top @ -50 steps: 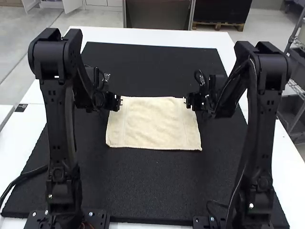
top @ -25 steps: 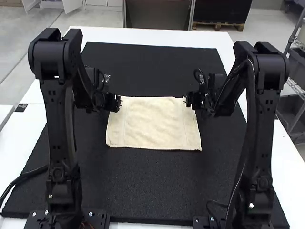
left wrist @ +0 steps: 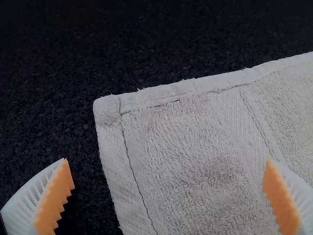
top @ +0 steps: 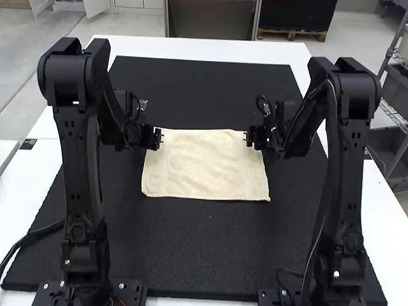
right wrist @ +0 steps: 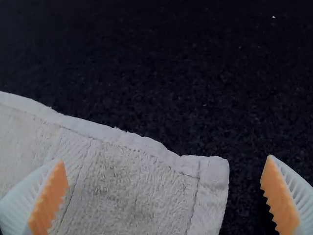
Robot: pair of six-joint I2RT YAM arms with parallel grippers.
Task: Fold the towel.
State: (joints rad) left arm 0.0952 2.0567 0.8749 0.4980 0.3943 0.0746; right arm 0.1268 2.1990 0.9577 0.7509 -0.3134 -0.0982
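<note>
1. High view: no text, label, brand, number or sign can be read.
2. Left wrist view: no lettering or numbers can be read.
3. Right wrist view: likewise none.

The towel (top: 205, 166) is plain pale cream, with faint brownish-grey smudges near its hemmed corners. Under it the mat (top: 191, 248) is black with fine speckling, and the table (top: 38, 185) is white. Both arms are black, their ribbed fingers (left wrist: 41, 203) white with bright orange pads (right wrist: 279, 196).
</note>
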